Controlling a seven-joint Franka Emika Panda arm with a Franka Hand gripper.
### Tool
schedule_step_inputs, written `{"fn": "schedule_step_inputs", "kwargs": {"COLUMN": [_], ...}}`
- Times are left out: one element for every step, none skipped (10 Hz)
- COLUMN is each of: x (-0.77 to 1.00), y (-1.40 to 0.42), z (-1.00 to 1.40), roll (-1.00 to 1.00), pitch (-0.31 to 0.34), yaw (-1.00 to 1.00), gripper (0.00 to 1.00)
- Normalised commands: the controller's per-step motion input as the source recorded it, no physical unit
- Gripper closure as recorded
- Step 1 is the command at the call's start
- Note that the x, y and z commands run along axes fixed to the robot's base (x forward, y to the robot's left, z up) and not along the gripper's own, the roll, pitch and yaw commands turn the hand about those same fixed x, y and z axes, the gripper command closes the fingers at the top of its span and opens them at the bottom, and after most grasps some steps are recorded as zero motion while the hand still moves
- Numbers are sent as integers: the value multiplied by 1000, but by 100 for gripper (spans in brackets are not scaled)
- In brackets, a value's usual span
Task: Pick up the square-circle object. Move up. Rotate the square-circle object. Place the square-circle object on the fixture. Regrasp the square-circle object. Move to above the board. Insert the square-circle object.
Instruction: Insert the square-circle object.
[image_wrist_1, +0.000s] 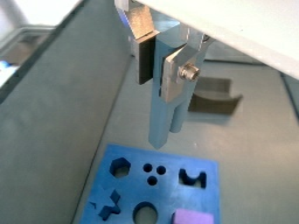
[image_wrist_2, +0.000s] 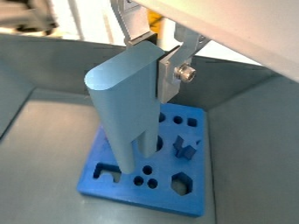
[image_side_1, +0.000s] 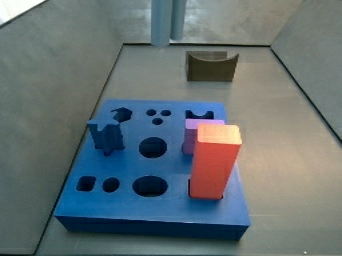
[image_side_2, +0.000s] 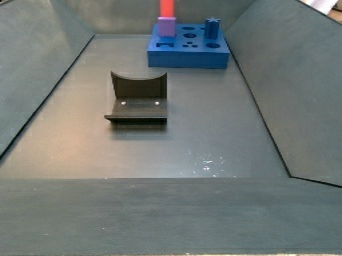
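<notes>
My gripper (image_wrist_1: 163, 70) is shut on the square-circle object (image_wrist_1: 163, 114), a pale grey-blue peg held upright by its upper part. It hangs in the air over the bright-blue board (image_wrist_1: 152, 188), well clear of its holes. In a wrist view the peg (image_wrist_2: 122, 114) hides part of the board (image_wrist_2: 187, 188), with the gripper (image_wrist_2: 158, 61) clamped on its top. In a side view only the peg's lower end (image_side_1: 166, 20) shows, above the board (image_side_1: 160, 195). The dark fixture (image_side_1: 211, 65) stands bare beyond the board; it also shows in a wrist view (image_wrist_1: 216, 96) and a side view (image_side_2: 136, 98).
A tall red-orange block (image_side_1: 214, 160) and a dark blue notched peg (image_side_1: 104, 138) stand in the board. Grey sloping walls (image_side_1: 67, 90) enclose the floor on all sides. In a side view the board (image_side_2: 194, 50) sits at the far end, behind the fixture.
</notes>
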Motion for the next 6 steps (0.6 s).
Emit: {"fn": "schedule_step_inputs", "kwargs": {"x": [0, 0, 0, 0, 0, 0], "y": [-240, -349, -331, -306, -274, -234], "z": [-206, -243, -251, -234, -209, -200], "roll": [0, 0, 0, 0, 0, 0], "pitch": [0, -19, -37, -23, 0, 0], "yaw": [-929, -860, -869, -894, -920, -940], "gripper": [100, 100, 100, 100, 100, 100]}}
